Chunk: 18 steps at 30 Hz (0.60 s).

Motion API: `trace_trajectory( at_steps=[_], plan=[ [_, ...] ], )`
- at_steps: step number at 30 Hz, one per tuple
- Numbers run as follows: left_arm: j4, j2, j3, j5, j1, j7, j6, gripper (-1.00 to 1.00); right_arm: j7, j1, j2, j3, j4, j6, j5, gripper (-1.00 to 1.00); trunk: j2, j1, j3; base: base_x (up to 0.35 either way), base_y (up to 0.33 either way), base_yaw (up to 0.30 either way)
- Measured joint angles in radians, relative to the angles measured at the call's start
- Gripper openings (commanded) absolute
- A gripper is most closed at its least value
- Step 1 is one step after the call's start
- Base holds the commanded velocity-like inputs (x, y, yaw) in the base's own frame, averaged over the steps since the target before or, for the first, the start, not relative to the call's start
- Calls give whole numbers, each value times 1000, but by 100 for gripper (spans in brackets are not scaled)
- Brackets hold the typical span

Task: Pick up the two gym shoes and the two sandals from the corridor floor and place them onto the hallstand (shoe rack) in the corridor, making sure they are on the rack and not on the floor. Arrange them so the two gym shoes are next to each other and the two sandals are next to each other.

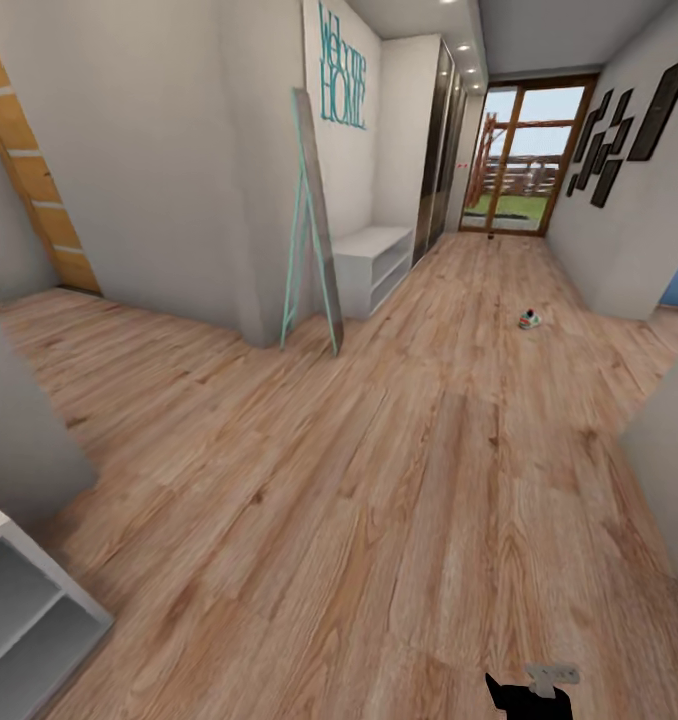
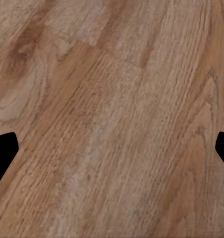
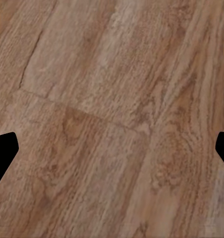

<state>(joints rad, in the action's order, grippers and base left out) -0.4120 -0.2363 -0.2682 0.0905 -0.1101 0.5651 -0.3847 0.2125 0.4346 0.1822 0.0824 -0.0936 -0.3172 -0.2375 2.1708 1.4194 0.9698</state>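
Note:
One gym shoe point(image 1: 530, 320), white with red and green at the heel, lies far down the corridor floor point(image 1: 399, 480) toward the right wall. A pale-grey open shelf unit point(image 1: 24, 600) juts in at the near left corner; I cannot tell whether it is the hallstand. No sandals are recognisable. My left gripper point(image 2: 112, 153) is open over bare planks, its black fingertips point(image 2: 4, 151) far apart. My right gripper point(image 3: 112, 153) is open too, with its fingertips point(image 3: 4, 151) wide over bare wood.
A white bench point(image 1: 374, 265) stands under teal "Welcome HOME" lettering point(image 1: 341, 68), beside a leaning mirror point(image 1: 317, 225). A glass door point(image 1: 524, 155) ends the corridor, with a tiny dark thing point(image 1: 490, 237) on the floor before it. Wall corners jut in at both sides.

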Motion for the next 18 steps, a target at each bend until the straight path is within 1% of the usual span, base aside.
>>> trace_trajectory(
  at_steps=[5,8,12,18],
  plan=[
    [0,0,0,0,0,0,0,100,0,0,0,0,0,0,0,100,0,0,0,335,-1,-265],
    [0,0,-1,0,0,0,0,100,0,0,0,0,0,0,0,100,0,0,0,335,0,-191],
    [0,0,-1,1,0,0,0,100,0,0,0,0,0,0,0,100,0,0,0,336,0,-84],
    [0,0,-1,1,0,0,0,100,7,0,1,0,0,2,2,100,0,0,0,336,0,-16]
  ],
)
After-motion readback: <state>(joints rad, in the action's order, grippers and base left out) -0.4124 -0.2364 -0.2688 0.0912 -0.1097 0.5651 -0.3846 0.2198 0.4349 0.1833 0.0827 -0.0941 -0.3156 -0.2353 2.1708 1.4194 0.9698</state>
